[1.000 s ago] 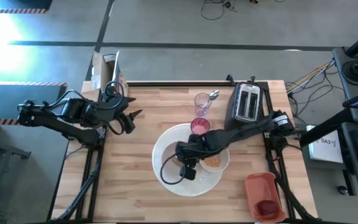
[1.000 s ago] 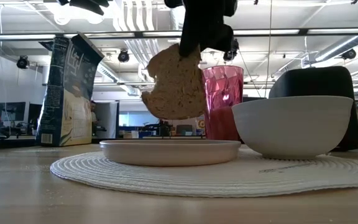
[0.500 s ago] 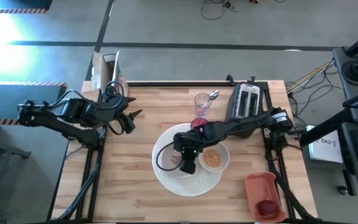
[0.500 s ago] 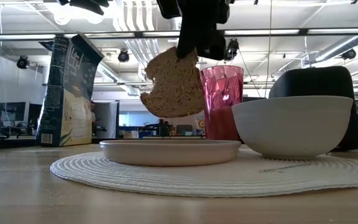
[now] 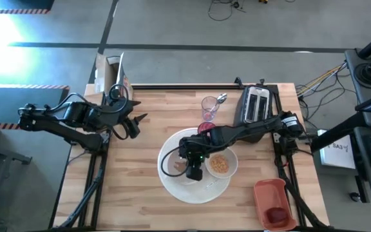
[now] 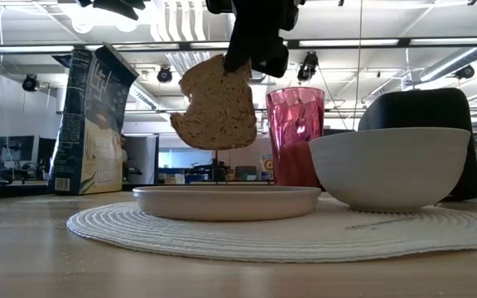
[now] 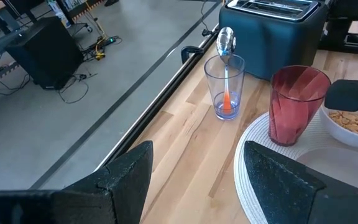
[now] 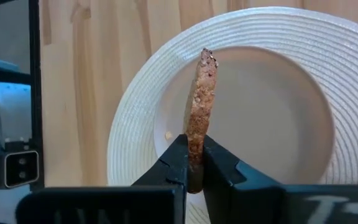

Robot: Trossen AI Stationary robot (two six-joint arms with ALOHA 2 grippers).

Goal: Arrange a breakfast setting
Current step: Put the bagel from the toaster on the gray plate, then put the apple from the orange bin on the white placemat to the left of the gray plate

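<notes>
A brown toast slice point(image 6: 215, 103) with a bite-shaped notch hangs on edge above the white plate point(image 6: 226, 201), with my right gripper point(image 8: 194, 165) shut on it. The plate lies on a round woven mat point(image 5: 198, 193). Also on the mat, to the plate's right, stand a white bowl point(image 5: 221, 164) of orange-tan cereal and, farther back, a pink cup point(image 5: 206, 131). A dark red fruit point(image 5: 277, 214) lies in the orange tray at the near right. My left gripper point(image 7: 194, 180) stands open above the table's far left, holding nothing. My right gripper pinches the toast's upper edge point(image 8: 196, 140) between its two fingers, one on each flat face. The fingers point(image 6: 251, 54) come from above, slanting down. The slice hangs below them on edge, clear of the plate.
A black toaster point(image 5: 256, 106) stands at the far right. A clear glass with a spoon point(image 5: 210, 105) is behind the pink cup. A cereal box point(image 6: 93, 120) stands at the far left corner. The orange tray point(image 5: 269, 193) is at the near right.
My right gripper has carried the toast a little toward the table's left edge over the plate and has rolled at the wrist. The slice has turned with it and stays hanging clear of the plate.
</notes>
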